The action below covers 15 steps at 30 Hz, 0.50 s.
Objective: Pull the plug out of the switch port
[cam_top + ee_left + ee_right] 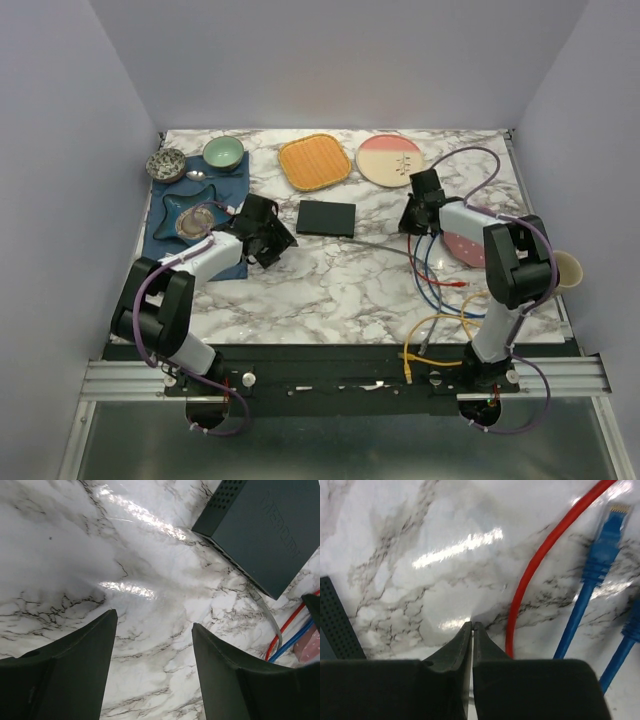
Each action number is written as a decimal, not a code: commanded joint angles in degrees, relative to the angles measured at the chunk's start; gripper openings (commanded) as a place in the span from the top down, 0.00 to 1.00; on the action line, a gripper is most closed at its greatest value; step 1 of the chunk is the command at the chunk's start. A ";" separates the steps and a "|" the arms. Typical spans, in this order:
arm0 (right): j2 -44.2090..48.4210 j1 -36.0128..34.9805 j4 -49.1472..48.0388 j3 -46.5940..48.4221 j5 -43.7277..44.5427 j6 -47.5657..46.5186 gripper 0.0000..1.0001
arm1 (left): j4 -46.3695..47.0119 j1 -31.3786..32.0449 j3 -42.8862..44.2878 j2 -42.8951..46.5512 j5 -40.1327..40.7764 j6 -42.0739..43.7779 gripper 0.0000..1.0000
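Note:
The switch (326, 218) is a flat dark box lying in the middle of the marble table. It also shows in the left wrist view (265, 525), and its corner shows in the right wrist view (332, 622). A grey cable (385, 246) leaves its near right edge and runs right; the left wrist view shows it at the switch's edge (267, 614). The plug itself is hidden. My left gripper (275, 243) is open and empty (154, 618), just left of the switch. My right gripper (408, 222) is shut (471, 625) right of the switch. A thin pale strip shows between its jaws; I cannot tell what it is.
A red cable (540, 565) and blue cables with loose plugs (605, 535) lie beside the right gripper. A yellow cable (440, 335) lies near the front. An orange square plate (315, 161) and a pink round plate (389, 159) sit behind. A blue mat (230, 180) with bowls is at the left.

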<state>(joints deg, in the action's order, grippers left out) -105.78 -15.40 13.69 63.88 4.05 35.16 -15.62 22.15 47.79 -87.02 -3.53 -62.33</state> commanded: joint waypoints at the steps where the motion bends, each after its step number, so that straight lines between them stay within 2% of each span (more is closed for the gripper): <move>1: 3.03 -4.80 -0.51 -0.26 -5.36 -0.53 0.84 | -2.14 -2.98 4.50 -1.04 1.84 -1.39 0.28; 4: 0.14 -6.48 1.50 5.35 -9.49 -0.18 0.83 | -3.10 -4.30 9.06 -4.72 4.66 -1.31 0.29; 5: -4.74 -7.53 3.69 9.99 -11.77 0.17 0.85 | -4.41 -4.92 14.21 -10.30 5.98 -1.13 0.30; 7: -6.89 -8.07 5.11 13.53 -12.66 0.35 0.87 | -4.51 -5.19 16.71 -14.29 6.08 -1.31 0.33; 15: -15.06 -8.86 7.75 20.32 -14.16 0.35 0.89 | -3.46 -5.19 20.06 -23.45 1.87 -2.98 0.39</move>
<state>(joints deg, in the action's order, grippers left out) -117.14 -23.94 17.41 80.84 -8.01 35.40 -17.61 17.15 67.37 -107.04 -0.54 -64.71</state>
